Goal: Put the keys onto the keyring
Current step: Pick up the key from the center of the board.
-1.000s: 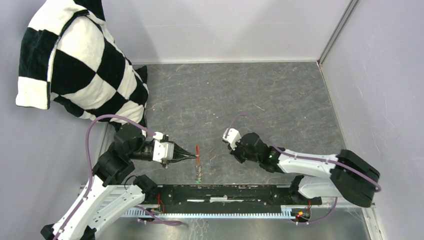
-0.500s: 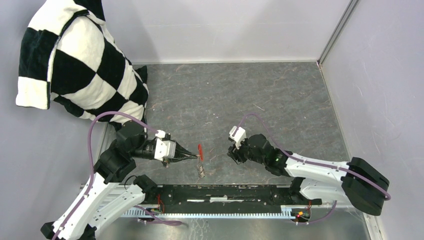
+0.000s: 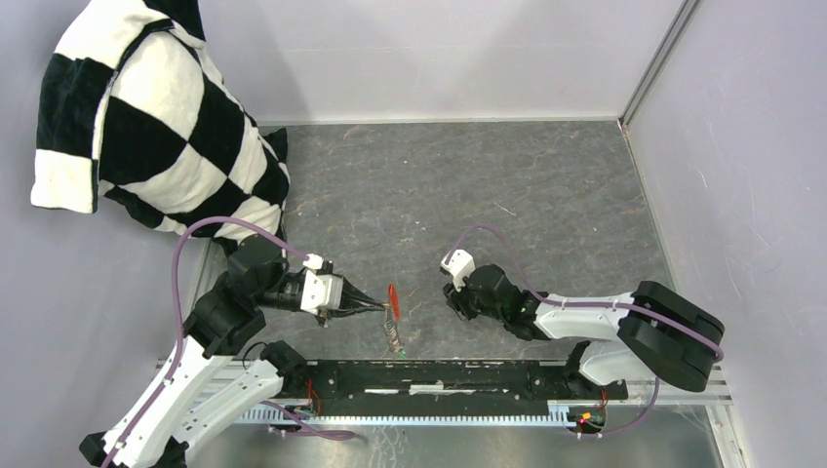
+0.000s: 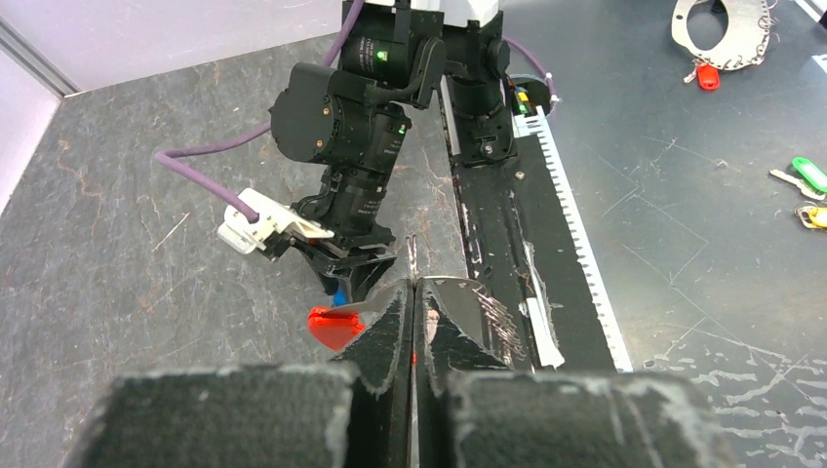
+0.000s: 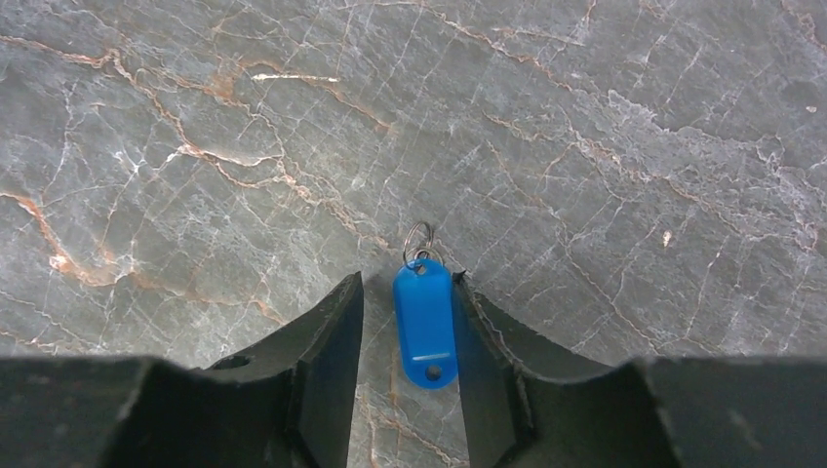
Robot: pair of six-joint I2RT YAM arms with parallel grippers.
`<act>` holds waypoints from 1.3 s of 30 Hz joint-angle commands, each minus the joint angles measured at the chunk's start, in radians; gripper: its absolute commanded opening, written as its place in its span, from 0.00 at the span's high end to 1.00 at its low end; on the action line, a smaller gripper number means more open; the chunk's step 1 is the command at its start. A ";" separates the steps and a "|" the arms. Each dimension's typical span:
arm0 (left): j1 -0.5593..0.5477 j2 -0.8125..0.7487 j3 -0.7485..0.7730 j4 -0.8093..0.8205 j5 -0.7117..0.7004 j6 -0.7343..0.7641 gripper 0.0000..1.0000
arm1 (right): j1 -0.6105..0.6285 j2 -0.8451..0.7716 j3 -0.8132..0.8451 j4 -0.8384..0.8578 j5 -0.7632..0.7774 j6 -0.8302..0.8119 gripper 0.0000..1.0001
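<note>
The grey stone surface (image 3: 468, 185) is lying open across its whole far half. It is being closed in by the far wall (image 3: 439, 58), the right wall (image 3: 741, 175) and a checked pillow (image 3: 146, 117) leaning in the far left corner. A black rail (image 3: 439, 375) is running along the near edge, and both arms are working just beyond it, near the middle. A bare strip of surface is separating the two tools, and nothing is crowding either from the far side.

The left tool (image 3: 382, 308) is pointing right with its jaws pressed together on the keyring (image 4: 413, 255). In the left wrist view the thin metal ring is standing edge-on between the pads. The red tag (image 3: 393, 295) is sticking out on the far side of the tips. The grey chain (image 3: 393, 336) is trailing from the ring towards the rail, close to it.

The right tool (image 5: 408, 281) is pointing down at the surface with its jaws about half spread. It is gripping nothing. The blue key (image 5: 425, 331) is lying flat on the surface between the two fingers. The right finger is sitting right against the key's edge and the left finger is standing a little off. The key is showing a smooth blue plastic head with a small hole at the near end. A small wire ring (image 5: 417, 237) is hanging at its far end, past the fingertips. It is lying right of the keyring and well apart from it.
</note>
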 commanded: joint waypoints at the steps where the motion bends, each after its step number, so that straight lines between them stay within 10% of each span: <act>1: -0.003 -0.005 0.044 0.012 0.029 0.042 0.98 | 0.000 0.014 0.037 0.070 0.035 0.015 0.57; 27: -0.002 -0.029 0.049 -0.005 0.033 0.063 0.98 | -0.001 0.046 0.046 0.032 0.053 0.018 0.71; 39: -0.002 -0.022 0.045 -0.014 0.025 0.064 0.98 | -0.001 -0.022 0.003 0.105 0.012 -0.016 1.00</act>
